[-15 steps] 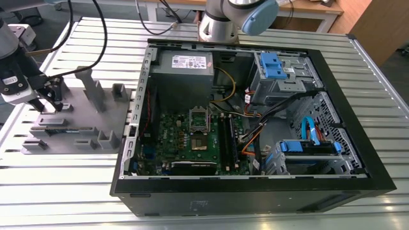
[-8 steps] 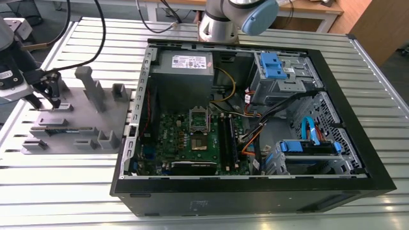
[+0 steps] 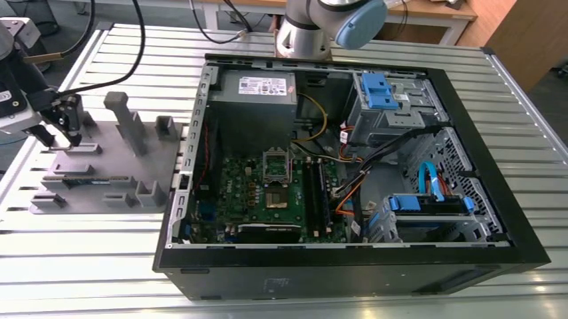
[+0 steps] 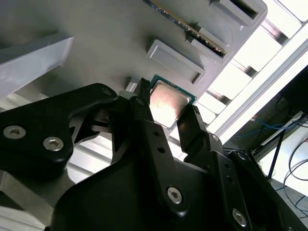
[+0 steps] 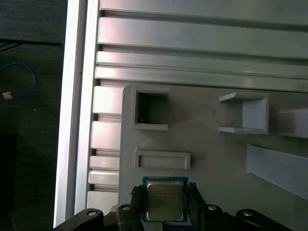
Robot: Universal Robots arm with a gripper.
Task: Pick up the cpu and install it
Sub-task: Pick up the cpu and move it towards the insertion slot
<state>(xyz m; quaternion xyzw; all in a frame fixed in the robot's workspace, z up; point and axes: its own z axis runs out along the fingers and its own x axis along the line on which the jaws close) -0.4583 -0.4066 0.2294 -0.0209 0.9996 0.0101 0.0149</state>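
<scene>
The cpu (image 5: 165, 199), a small square chip with a silver top and a green rim, lies low over the grey fixture plate (image 5: 211, 159). My gripper (image 5: 166, 204) has a black finger pressed against each of two opposite sides of it. In the second wrist view the cpu (image 4: 166, 102) sits between the same fingers (image 4: 144, 103). In the exterior view the gripper (image 3: 71, 136) hangs at the far left, down at the plate (image 3: 98, 159). The motherboard's socket (image 3: 278, 198) lies inside the open computer case (image 3: 355, 262), with its metal bracket (image 3: 277, 165) flipped up.
The plate carries upright grey posts (image 3: 120, 106), empty holders (image 5: 243, 113) and a long green memory stick (image 3: 89, 179). Cables (image 3: 355, 179) and blue drive bays (image 3: 430, 203) crowd the case. The case wall (image 3: 182, 179) stands between plate and motherboard. The slatted metal table (image 3: 80, 266) lies all round.
</scene>
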